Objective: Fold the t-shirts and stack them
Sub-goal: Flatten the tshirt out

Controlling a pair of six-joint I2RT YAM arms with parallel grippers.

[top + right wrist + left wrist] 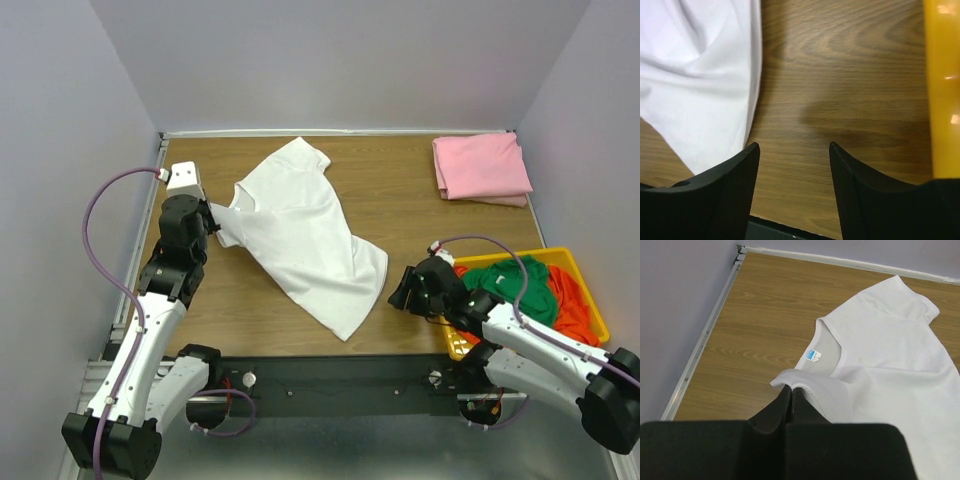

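Observation:
A white t-shirt (300, 225) lies spread and rumpled across the middle of the wooden table. My left gripper (212, 222) is shut on the edge of the shirt's left sleeve, and the pinched fold shows in the left wrist view (810, 385) beside the collar with its blue label. My right gripper (398, 295) is open and empty just right of the shirt's hem (700, 100), over bare wood. A folded pink t-shirt (480, 168) lies at the back right. Green (515, 285) and orange (575, 300) t-shirts are bundled in the basket.
A yellow plastic basket (590, 300) stands at the right front; its wall shows in the right wrist view (942, 85). Grey walls close in the table at the back and both sides. Bare wood (430, 230) lies between the white shirt and the basket.

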